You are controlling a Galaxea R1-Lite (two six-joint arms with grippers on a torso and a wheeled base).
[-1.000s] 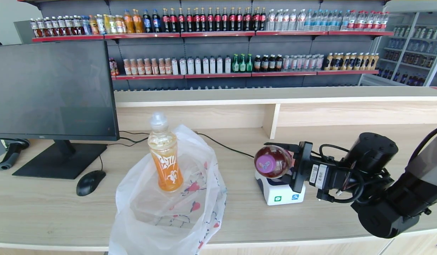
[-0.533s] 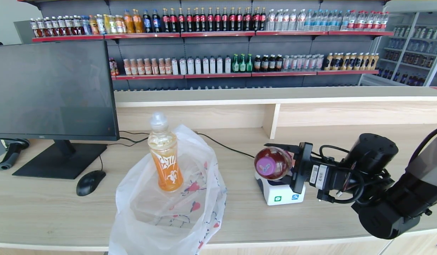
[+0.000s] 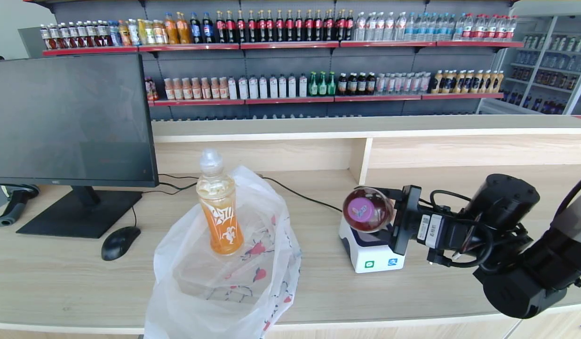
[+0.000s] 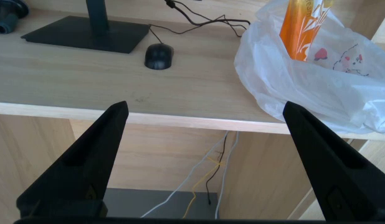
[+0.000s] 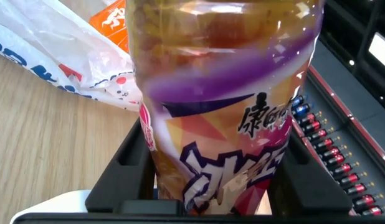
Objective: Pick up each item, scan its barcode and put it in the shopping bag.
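Bottle (image 3: 365,209) with dark reddish drink and a purple label sits right of centre in the head view, turned on its side, one rounded end with a purple middle facing the left of the frame. The right gripper (image 3: 382,212) comes in from the right edge and is clamped on it; one black finger shows along the bottle's top. In the right wrist view the same bottle (image 5: 223,74) stands between the two black fingers of the right gripper (image 5: 211,177), which press on its labelled body from both sides. Just under the bottle, lower in the frame, is the white box scanner (image 3: 371,254) on the wooden counter (image 3: 59,282); the bottle overlaps the scanner's upper edge, and whether they touch cannot be told.

Left of centre, the shopping bag (image 3: 224,287) of thin white plastic with red prints spreads down to the bottom edge, well apart from the held bottle. An orange bottle (image 3: 218,207) stands upright inside it, its clear cap rising above the bag's mouth.

In the left wrist view the left gripper (image 4: 205,109) has its fingers spread wide with nothing between them, low by the counter's front edge, with the bag (image 4: 317,68) at the upper right.

At the left of the head view are a dark monitor (image 3: 69,117), a black mouse (image 3: 120,241) and a handheld scanner (image 3: 15,202). Shelves of drinks (image 3: 290,44) run across the top.
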